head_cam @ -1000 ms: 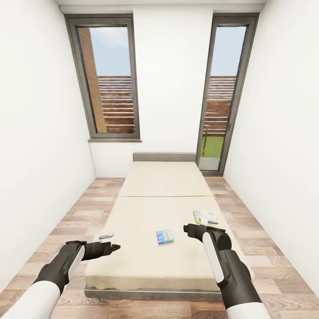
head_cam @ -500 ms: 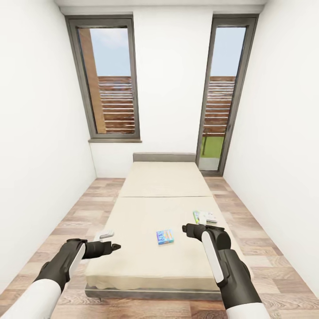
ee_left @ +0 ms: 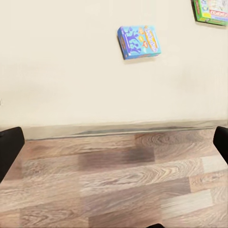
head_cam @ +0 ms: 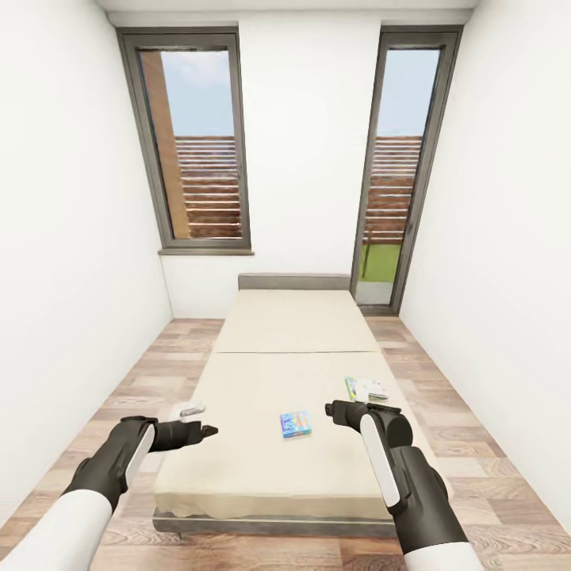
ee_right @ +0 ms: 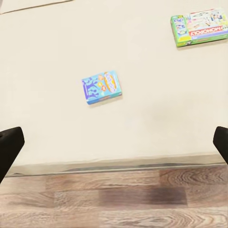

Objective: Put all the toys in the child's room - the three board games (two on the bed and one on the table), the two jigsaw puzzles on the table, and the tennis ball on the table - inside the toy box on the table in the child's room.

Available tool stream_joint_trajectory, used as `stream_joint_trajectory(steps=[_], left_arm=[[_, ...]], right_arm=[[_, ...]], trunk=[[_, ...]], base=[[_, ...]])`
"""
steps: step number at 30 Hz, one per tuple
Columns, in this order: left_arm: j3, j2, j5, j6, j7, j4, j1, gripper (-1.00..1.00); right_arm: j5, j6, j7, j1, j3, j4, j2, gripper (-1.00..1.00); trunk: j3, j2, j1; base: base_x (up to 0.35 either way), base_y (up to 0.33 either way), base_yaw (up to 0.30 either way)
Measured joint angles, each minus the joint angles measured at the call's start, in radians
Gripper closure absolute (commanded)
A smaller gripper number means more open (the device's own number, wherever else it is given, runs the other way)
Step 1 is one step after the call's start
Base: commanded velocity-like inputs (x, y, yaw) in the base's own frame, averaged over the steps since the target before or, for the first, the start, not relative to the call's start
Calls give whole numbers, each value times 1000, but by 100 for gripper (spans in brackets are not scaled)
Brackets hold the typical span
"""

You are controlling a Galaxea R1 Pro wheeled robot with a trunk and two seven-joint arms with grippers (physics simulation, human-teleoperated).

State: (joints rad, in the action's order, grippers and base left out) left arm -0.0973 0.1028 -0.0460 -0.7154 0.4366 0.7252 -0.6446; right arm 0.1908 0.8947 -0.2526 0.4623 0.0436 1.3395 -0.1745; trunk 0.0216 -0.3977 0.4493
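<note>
Two board games lie on the beige bed [head_cam: 270, 468]. The blue one [head_cam: 295, 423] [ee_left: 138, 42] [ee_right: 101, 87] sits near the middle of the bed's near half. The green and white one [head_cam: 366, 388] [ee_right: 199, 26] [ee_left: 211, 10] lies by the bed's right edge. My left gripper [head_cam: 208, 431] [ee_left: 114, 145] hovers open over the bed's near left edge. My right gripper [head_cam: 329, 410] [ee_right: 114, 142] hangs open between the two games, holding nothing. The table, toy box, jigsaw puzzles and tennis ball are out of view.
The bed fills the middle of a narrow room, with strips of wooden floor [head_cam: 143, 381] on both sides. White walls close in left and right. A window [head_cam: 194, 143] and a glass door [head_cam: 400, 174] stand in the far wall behind the headboard [head_cam: 293, 281].
My left gripper has risen a little and moved slightly forward along the bed's left edge. The right gripper has barely shifted. The games lie where they were.
</note>
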Motion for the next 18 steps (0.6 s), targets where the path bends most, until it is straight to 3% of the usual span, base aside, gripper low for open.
stream_joint_trajectory(steps=[7, 15, 18], left_arm=[[0, 4, 0, 0, 0, 10, 0, -100], [-1, 1, 0, 0, 0, 11, 0, -100], [-1, 3, 0, 0, 0, 11, 0, -100]], right_arm=[[1, 1, 0, 0, 3, -1, 0, -100], [6, 1, 1, 0, 2, -4, 0, -100], [30, 1, 1, 0, 2, -5, 0, -100]], trunk=[[7, 0, 0], [19, 0, 0], [24, 0, 0]], base=[[50, 124, 0], [29, 283, 0], [4, 323, 0]])
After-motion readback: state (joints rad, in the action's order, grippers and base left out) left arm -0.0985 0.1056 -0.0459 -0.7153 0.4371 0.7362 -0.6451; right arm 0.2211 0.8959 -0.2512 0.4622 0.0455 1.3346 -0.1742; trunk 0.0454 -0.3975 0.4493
